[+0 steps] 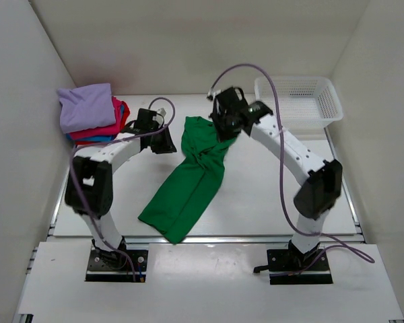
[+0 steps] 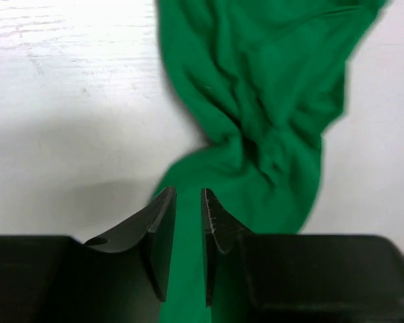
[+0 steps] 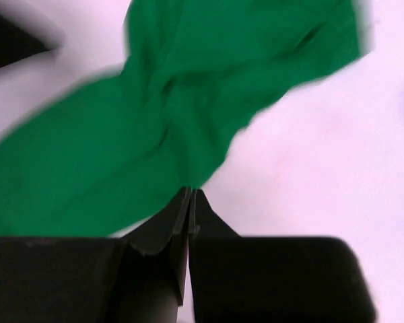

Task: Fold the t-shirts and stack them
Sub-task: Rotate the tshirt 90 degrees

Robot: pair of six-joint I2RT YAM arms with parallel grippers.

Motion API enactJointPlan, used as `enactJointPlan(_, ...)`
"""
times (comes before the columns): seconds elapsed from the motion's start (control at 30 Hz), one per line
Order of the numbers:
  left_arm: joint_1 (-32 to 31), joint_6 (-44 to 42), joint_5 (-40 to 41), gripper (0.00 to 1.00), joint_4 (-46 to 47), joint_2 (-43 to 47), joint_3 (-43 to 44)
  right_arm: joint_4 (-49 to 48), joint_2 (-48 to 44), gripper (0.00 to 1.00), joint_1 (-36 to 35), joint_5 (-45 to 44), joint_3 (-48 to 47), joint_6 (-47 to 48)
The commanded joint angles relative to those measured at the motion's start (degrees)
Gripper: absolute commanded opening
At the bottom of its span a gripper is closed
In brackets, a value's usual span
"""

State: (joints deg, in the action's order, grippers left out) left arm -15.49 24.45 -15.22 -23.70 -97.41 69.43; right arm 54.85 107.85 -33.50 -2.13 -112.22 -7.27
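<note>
A bright green t-shirt (image 1: 188, 188) lies stretched and twisted down the middle of the table, bunched near its upper part. My left gripper (image 1: 172, 142) is at its upper left edge; in the left wrist view (image 2: 188, 195) the jaws stand narrowly apart with green cloth (image 2: 256, 101) filling the gap. My right gripper (image 1: 223, 131) is at the shirt's upper right; in the right wrist view (image 3: 190, 192) the jaws are closed, holding nothing, above the cloth. A stack of folded shirts sits back left: lavender (image 1: 87, 108) on top, pink-red (image 1: 113, 126), blue (image 1: 87, 139) below.
A white mesh basket (image 1: 303, 121) stands at the back right, just beyond the right arm. White walls close in the table on the left, back and right. The table's front edge (image 1: 256, 237) runs just past the shirt's lower hem.
</note>
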Motion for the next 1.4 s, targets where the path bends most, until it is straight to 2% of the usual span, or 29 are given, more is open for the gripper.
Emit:
enactJointPlan(0.0,-0.59,-2.29,-1.92,0.31,5.51,-7.5,7.96,-12.34,-9.82,0.0,-2.97,8.86,20.3,-3.35)
enactJointPlan(0.03,-1.29,-3.34,-2.35,0.31,4.9,-11.28,11.48,-17.88,-11.25,0.0,-4.37,10.99,27.77,-5.19)
enactJointPlan(0.13,-1.65,-4.15,-2.35,0.31,3.67,-18.5,19.32,-27.92,-15.83,0.0,-8.33,17.33,40.55,-7.93)
enactJointPlan(0.27,-1.3,-0.99,-5.16,0.31,8.83,-21.6,21.01,-40.83,-16.45,0.0,-13.69,22.42,51.03,-13.63)
enactJointPlan(0.37,-1.3,-0.8,-4.29,0.32,9.73,-23.26,23.2,-48.42,-15.13,0.0,-15.72,27.34,55.0,-16.54)
enactJointPlan(0.6,-3.41,-3.62,-3.76,0.33,-1.95,-38.01,44.79,-56.67,-8.29,0.0,-18.62,32.97,55.36,-18.22)
enactJointPlan(0.67,-4.55,-4.14,-2.97,0.33,-7.03,-42.24,51.66,-56.96,-6.35,0.0,-19.85,33.77,55.1,-17.7)
enactJointPlan(0.77,-5.96,-4.84,-0.51,0.33,-15.11,-51.71,66.75,-56.35,-3.89,0.0,-21.08,34.74,55.53,-17.08)
enactJointPlan(0.87,-6.92,-4.33,0.45,0.33,-20.14,-57.35,75.05,-52.67,-2.57,0.0,-21.08,35.18,56.06,-14.63)
enactJointPlan(1.07,-5.09,-3.53,8.89,0.33,-20.68,-56.14,71.03,-41.68,-6.07,0.0,-18.54,30.71,58.87,-9.0)
enactJointPlan(1.23,-0.17,-0.28,8.02,0.33,-20.68,-58.07,73.74,-37.1,-8.53,0.0,-15.55,30.43,61.42,-2.59)
enactJointPlan(1.37,2.73,0.6,9.15,0.32,-19.28,-58.25,74.63,-34.46,-7.05,0.0,-15.02,32.01,61.6,3.13)
